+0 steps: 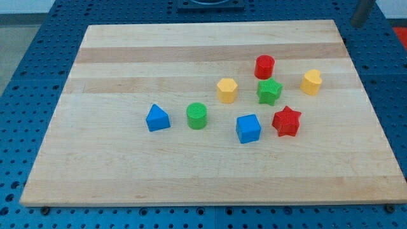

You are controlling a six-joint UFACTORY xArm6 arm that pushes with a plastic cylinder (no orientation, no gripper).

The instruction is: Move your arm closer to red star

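Resting on a pale wooden board (127, 57), blocks surround the red star (286, 121).

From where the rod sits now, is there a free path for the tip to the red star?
Probably yes. Only part of the rod shows at the view's top right; my tip is visible. The red star has bare board on its right and bottom sides.

A pale wooden counter (127, 57), built of lengthwise planks in lighter and darker bands, filled most of the view. It lay on a blue perforated base plate (38, 38) with a regular grid of holes, showing on every side. Even light fell across the wood, casting only short, soft shadows.
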